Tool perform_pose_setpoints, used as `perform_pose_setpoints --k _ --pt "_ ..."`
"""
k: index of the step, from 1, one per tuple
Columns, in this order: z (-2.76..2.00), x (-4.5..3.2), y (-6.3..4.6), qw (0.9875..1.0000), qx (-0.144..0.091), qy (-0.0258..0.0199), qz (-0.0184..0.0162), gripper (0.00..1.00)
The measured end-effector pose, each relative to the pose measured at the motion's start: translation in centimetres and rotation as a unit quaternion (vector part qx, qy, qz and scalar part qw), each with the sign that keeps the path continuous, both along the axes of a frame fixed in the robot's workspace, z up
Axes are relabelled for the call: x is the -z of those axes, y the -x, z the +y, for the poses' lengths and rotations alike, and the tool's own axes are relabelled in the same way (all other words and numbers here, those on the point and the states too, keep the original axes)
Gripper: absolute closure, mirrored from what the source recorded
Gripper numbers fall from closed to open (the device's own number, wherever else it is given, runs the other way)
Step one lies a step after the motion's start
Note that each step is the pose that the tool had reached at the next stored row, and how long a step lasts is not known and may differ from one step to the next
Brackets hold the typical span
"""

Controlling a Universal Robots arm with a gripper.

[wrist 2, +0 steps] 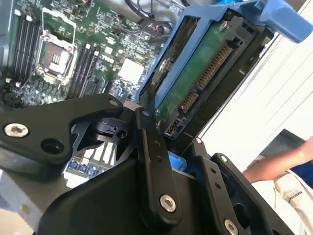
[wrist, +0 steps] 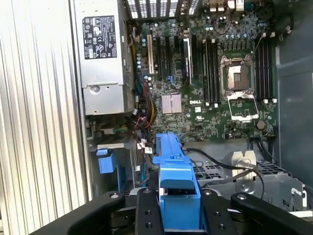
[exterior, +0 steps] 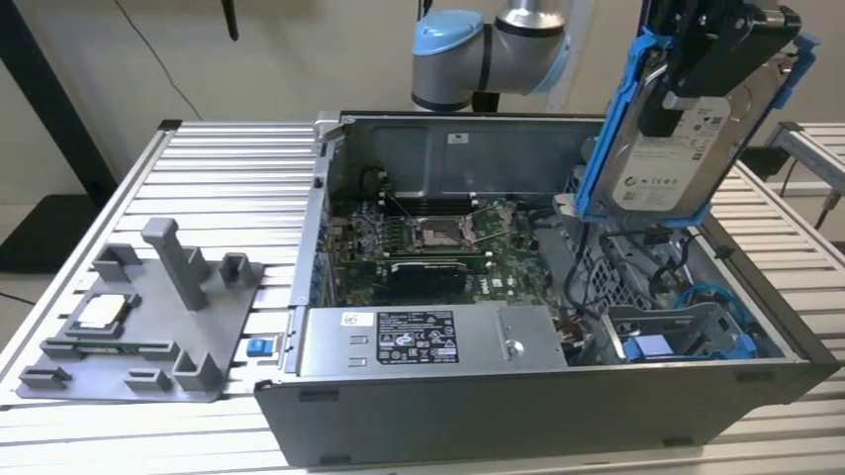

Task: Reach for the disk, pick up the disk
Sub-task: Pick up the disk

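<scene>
The disk point(exterior: 671, 139) hangs upright above the right side of the open computer case, well clear of it. It is a silver-grey drive with a white label and bright blue rails. My gripper point(exterior: 719, 54) is shut on its upper part. In the second wrist view the disk's green circuit board point(wrist 2: 195, 83) and connector face the camera between the black fingers point(wrist 2: 151, 161). In the first wrist view one blue rail point(wrist: 172, 166) sticks out from between the fingers point(wrist: 145, 210), over the case.
The open case point(exterior: 528, 396) holds a motherboard point(exterior: 436, 237), a long grey power supply point(exterior: 422, 341) and a blue drive bay point(exterior: 680, 341). A grey fixture point(exterior: 145, 317) with a small square chip point(exterior: 103, 312) lies at the exterior view's left. A person's arm point(wrist 2: 274, 166) is nearby.
</scene>
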State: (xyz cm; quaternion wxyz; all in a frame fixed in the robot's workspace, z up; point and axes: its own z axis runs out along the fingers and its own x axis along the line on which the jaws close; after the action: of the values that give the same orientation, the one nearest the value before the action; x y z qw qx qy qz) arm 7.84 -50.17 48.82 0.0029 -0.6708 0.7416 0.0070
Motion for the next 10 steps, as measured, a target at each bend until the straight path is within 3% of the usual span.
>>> perform_pose_setpoints --k 10 --pt "-2.88 0.15 0.0 1.0 0.0 0.0 0.0011 1.0"
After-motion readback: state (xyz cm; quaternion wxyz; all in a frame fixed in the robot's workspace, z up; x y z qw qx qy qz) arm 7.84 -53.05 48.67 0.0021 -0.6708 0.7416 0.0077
